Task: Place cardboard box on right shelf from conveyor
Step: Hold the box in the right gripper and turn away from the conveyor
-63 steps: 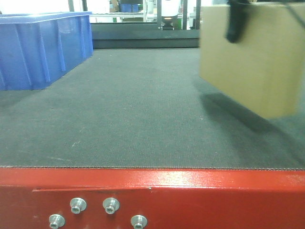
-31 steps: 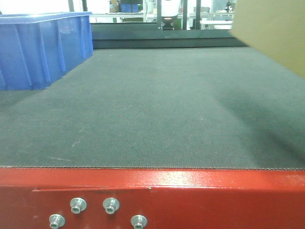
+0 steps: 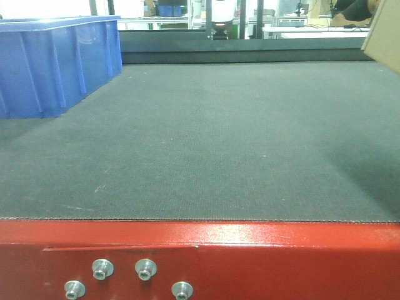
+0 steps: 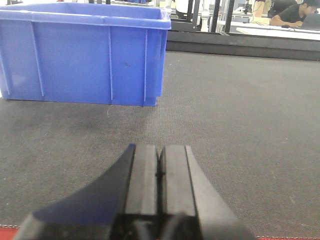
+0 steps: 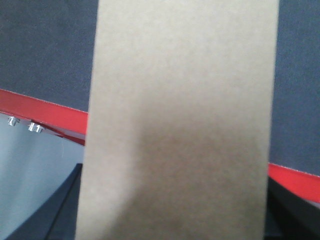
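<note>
The cardboard box [image 5: 180, 120], plain tan and slab-like, fills the middle of the right wrist view, hanging above the conveyor's dark belt [image 5: 45, 45] and red frame [image 5: 45, 107]. My right gripper [image 5: 172, 205] is shut on it; only dark finger edges show at the box's lower left and lower right. In the front view just a corner of the cardboard box [image 3: 384, 28] shows at the top right edge, above the conveyor [image 3: 206, 137]. My left gripper [image 4: 160, 162] is shut on nothing, low over the belt near its front edge. The right shelf is out of view.
A large blue plastic bin [image 3: 50, 62] stands on the belt at the left, ahead and to the left of the left gripper as the blue bin [image 4: 85, 55]. The red front frame [image 3: 262, 247] with silver bolts runs along the near edge. Benches and a seated person [image 4: 290, 12] lie beyond the belt.
The cardboard box has risen and moved right, from hanging over the belt's right side to almost out of the front view. The bin and belt look unchanged.
</note>
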Controlling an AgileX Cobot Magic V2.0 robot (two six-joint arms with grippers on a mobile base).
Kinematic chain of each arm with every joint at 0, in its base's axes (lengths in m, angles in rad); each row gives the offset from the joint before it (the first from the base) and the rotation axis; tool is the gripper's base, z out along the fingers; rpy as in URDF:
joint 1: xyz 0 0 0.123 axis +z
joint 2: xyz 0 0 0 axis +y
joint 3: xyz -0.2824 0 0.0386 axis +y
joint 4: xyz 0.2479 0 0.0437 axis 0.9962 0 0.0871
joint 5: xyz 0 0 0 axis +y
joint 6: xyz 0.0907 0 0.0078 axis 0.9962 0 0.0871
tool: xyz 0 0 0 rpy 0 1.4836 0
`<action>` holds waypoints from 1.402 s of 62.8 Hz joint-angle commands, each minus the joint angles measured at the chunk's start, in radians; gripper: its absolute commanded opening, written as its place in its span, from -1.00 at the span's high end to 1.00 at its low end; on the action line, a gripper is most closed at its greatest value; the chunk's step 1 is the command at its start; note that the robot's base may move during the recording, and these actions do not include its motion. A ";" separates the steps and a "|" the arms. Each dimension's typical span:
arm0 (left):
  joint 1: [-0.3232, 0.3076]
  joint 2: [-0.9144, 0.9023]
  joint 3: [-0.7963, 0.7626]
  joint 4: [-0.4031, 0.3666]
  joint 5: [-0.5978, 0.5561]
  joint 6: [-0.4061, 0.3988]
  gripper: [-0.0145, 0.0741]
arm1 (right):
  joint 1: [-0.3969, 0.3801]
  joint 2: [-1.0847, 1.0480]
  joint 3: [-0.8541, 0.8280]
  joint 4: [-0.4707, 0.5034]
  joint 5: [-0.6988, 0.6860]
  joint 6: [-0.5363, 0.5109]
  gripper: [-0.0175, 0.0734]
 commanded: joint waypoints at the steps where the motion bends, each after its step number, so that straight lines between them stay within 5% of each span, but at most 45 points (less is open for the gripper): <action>1: 0.000 -0.010 -0.003 -0.009 -0.091 -0.007 0.94 | -0.006 -0.005 -0.025 0.008 -0.057 0.003 0.17; 88: 0.000 -0.010 -0.003 -0.009 -0.091 -0.007 0.94 | -0.006 0.001 -0.025 0.010 -0.056 0.002 0.17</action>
